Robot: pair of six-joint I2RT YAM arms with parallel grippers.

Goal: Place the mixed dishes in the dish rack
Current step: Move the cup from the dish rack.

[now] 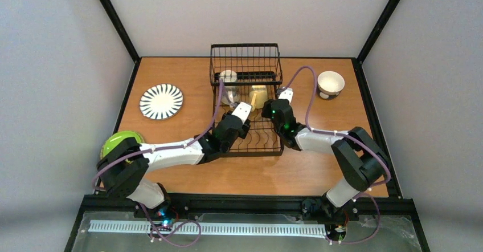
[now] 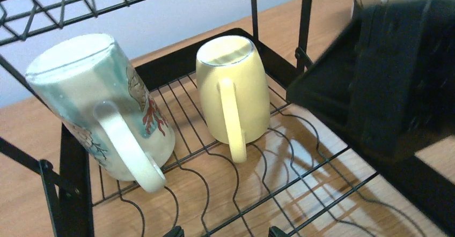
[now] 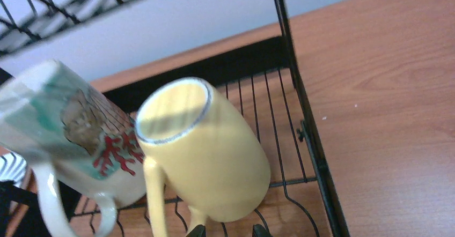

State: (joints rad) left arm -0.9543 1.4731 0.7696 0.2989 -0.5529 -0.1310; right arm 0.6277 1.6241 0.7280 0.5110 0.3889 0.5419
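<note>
While the right tool (image 3: 228, 229) stands with its jaws part-way apart just under the yellow mug (image 3: 214, 156), treat this as the letting-go step. No clamp on the mug shows, so draw the tool straight back along its own line. Keep clear of the handle, which hangs on the near side. The mug sits tilted, mouth down, on the wire floor of the dish rack (image 1: 245, 47), so a nudge could well roll it into its neighbour.

That neighbour is the cream mug (image 2: 102, 103), also upended and just beside it (the left wrist view shows a gap between them). The left tool (image 2: 225, 231) hovers over the rack floor, jaws wide and holding nothing; leave it be.

The rack holds those two mugs only, and its curved slots carry no plates. The cream bowl (image 1: 330, 84), the black-and-white striped plate (image 1: 161, 101) and the lime-green plate (image 1: 117, 143) wait on the tabletop (image 1: 188, 178).
</note>
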